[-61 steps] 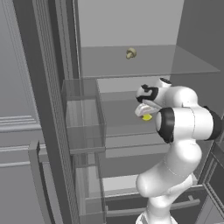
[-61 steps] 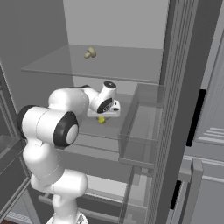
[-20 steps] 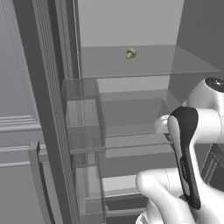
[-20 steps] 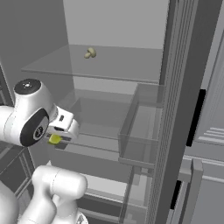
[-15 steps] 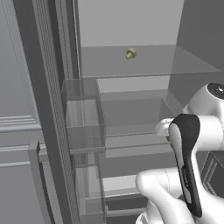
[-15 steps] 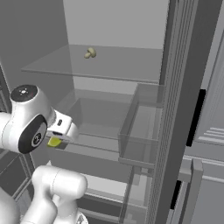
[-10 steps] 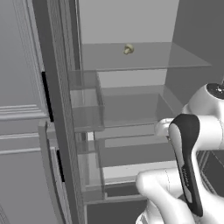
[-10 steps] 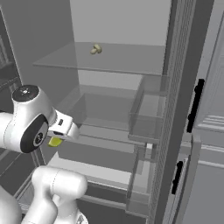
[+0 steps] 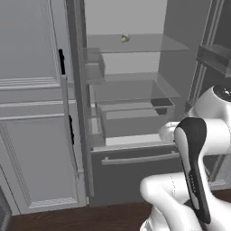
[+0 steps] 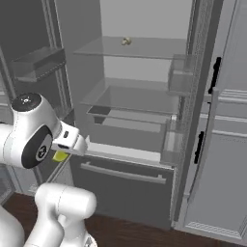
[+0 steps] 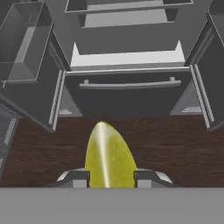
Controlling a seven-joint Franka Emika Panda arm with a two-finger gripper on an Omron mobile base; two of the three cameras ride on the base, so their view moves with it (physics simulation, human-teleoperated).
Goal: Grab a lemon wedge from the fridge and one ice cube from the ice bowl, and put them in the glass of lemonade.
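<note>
One lemon wedge [image 11: 108,155] sits pinched in my end effector [image 11: 109,177], tucked low beside the arm, well clear of the open fridge [image 10: 140,96]; I judge I'm holding it tight for carrying to the glass.

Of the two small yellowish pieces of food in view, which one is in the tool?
The bright yellow lemon wedge, pinched between the tool fingers; the paler beige lump sits apart on the top glass shelf of the fridge.
</note>
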